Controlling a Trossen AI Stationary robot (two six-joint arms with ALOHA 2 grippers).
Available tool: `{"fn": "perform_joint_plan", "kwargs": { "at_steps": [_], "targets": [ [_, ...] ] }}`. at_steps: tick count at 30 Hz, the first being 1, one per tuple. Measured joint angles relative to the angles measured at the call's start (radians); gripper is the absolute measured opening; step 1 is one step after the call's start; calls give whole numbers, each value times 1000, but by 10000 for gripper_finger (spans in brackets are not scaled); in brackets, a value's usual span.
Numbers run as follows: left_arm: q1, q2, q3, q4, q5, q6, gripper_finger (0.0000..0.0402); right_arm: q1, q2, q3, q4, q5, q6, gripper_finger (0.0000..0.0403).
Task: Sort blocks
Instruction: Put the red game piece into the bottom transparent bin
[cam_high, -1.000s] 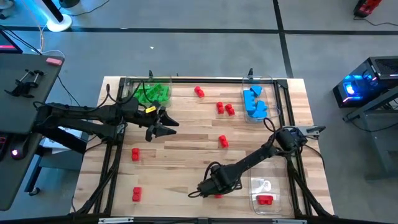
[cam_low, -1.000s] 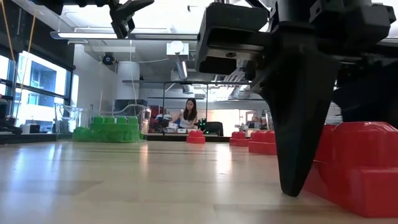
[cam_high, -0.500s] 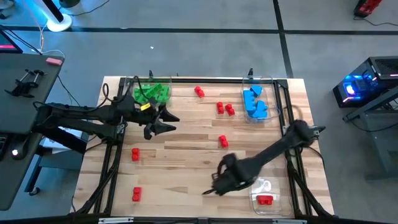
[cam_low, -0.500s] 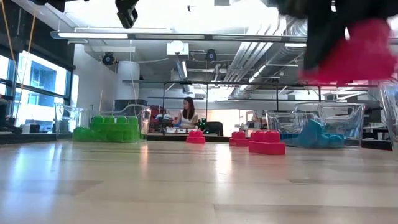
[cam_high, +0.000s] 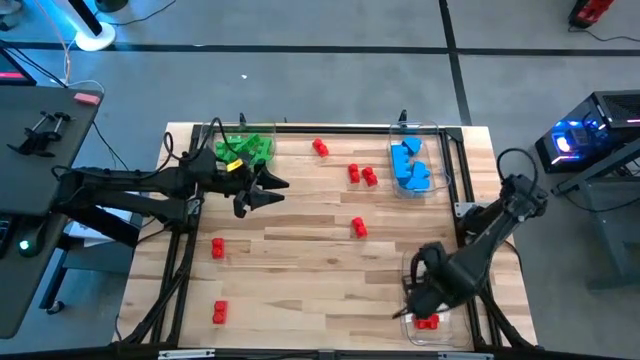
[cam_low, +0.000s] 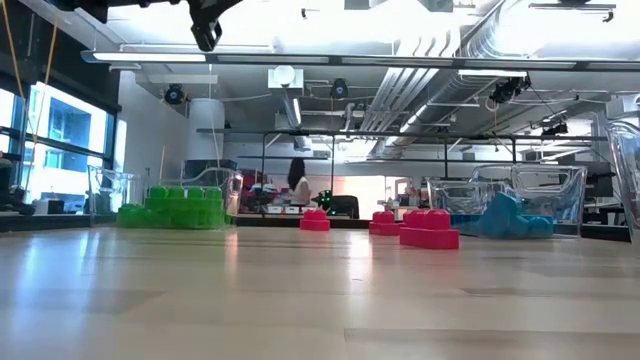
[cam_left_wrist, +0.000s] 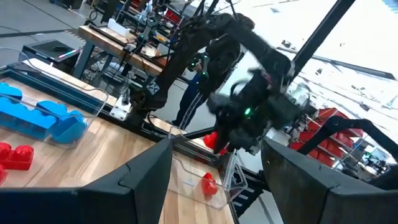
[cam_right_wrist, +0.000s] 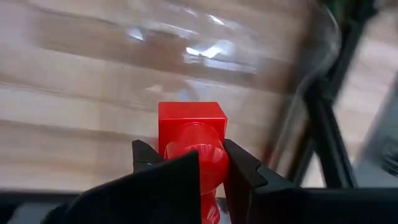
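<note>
Gripping a red block (cam_right_wrist: 190, 134), the right gripper (cam_high: 420, 300) hangs over the clear tray (cam_high: 442, 332) at the near right corner of the counter (cam_high: 300, 270); its fingers (cam_right_wrist: 171, 180) are pinched on the block's sides, clear as day in the right wrist view. That tray already has a red block (cam_high: 428, 322) lying in it. The left gripper (cam_high: 272, 189) sits up off the counter just beside the tray of green blocks (cam_high: 246, 149) at the far left, fingers spread with nothing between them. Blue blocks (cam_high: 408, 165) are piled in the far right tray. Loose red ones are scattered around: one near the far edge (cam_high: 320, 148), a pair just left of the blue tray (cam_high: 362, 175), one mid-counter (cam_high: 359, 228), and two on the left side (cam_high: 218, 247) (cam_high: 220, 312).
</note>
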Motion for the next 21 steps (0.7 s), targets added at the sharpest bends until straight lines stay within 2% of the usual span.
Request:
{"fn": "perform_joint_plan", "kwargs": {
  "at_steps": [4, 9, 19, 21],
  "targets": [
    [0, 0, 0, 0, -7, 0, 234, 59, 0, -85, 20, -38, 82, 10],
    [1, 0, 0, 0, -51, 0, 234, 67, 0, -122, 78, -36, 53, 42],
    [5, 0, 0, 32, -66, -1, 234, 56, -85, -123, 82, 1, -123, 206],
    [5, 0, 0, 30, -80, -4, 234, 56, -128, -123, 108, 73, -163, 229]
  ]
}}
